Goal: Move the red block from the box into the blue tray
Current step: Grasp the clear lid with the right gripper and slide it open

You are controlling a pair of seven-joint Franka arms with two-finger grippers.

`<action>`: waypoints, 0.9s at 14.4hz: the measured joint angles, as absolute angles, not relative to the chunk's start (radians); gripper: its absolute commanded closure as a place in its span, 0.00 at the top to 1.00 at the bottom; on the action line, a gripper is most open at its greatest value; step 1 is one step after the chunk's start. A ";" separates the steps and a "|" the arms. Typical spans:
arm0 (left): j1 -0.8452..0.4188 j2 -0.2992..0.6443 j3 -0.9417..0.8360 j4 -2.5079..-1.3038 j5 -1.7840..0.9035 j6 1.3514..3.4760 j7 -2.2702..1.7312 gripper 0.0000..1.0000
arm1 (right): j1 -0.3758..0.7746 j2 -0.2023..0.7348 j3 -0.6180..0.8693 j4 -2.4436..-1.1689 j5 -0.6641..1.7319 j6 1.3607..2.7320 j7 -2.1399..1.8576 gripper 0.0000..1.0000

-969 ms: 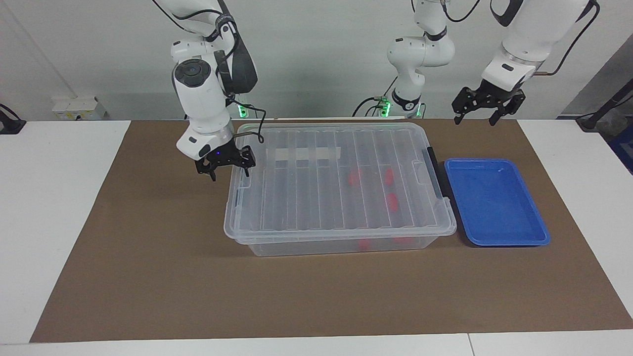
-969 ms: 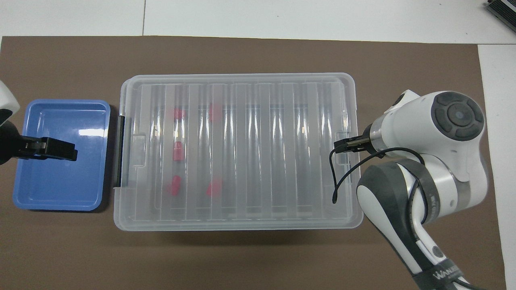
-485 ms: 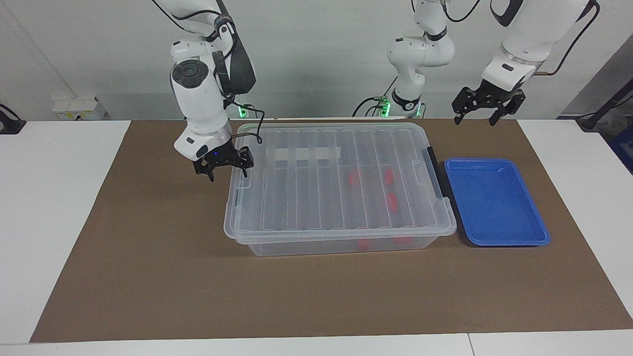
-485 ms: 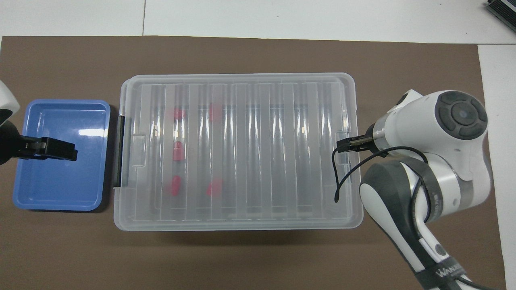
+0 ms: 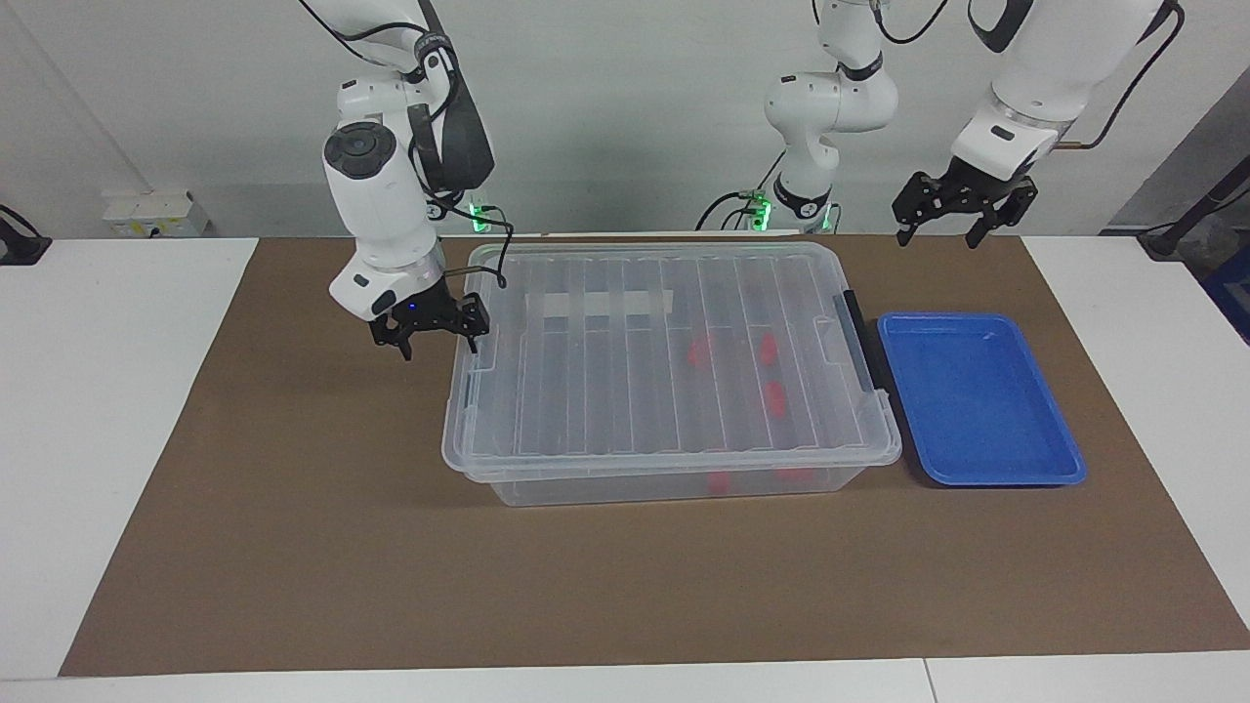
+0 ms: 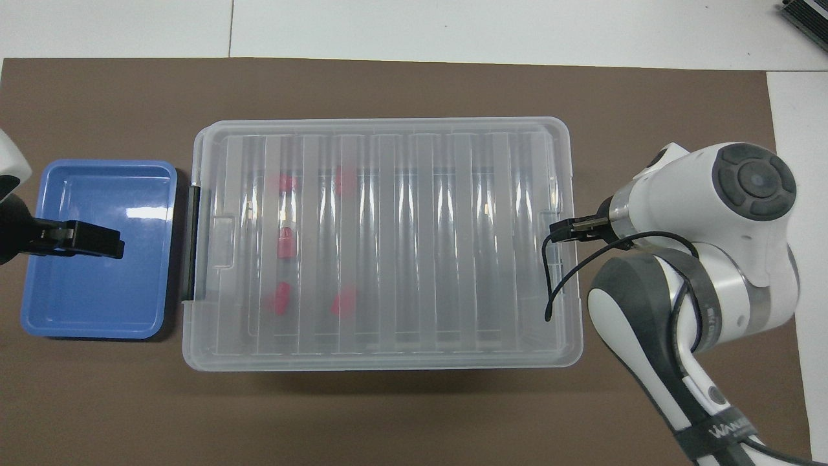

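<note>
Five red blocks (image 6: 284, 246) lie inside the box (image 5: 670, 363), under its shut lid, toward the end with the black clip; the tray (image 5: 979, 398) sits just beside that end on the surface (image 5: 293, 547); the right claw (image 5: 436, 336) hangs at the box's other end, its fingers spread, holding nothing; the left claw (image 5: 961, 227), also spread and empty, hovers over the tray.
</note>
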State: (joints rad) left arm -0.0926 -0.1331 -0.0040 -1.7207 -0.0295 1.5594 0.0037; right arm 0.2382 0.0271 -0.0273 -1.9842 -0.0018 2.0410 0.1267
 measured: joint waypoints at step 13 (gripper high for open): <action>-0.093 -0.133 -0.004 -1.721 -0.029 1.559 0.004 1.00 | 0.193 0.027 -0.029 -1.983 -0.038 2.041 0.113 1.00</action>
State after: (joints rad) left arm -0.0926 -0.1331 -0.0040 -1.7207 -0.0295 1.5594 0.0037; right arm 0.1933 0.0271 -0.0291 -1.9832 -0.0376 2.0410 0.1132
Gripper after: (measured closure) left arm 0.000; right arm 0.000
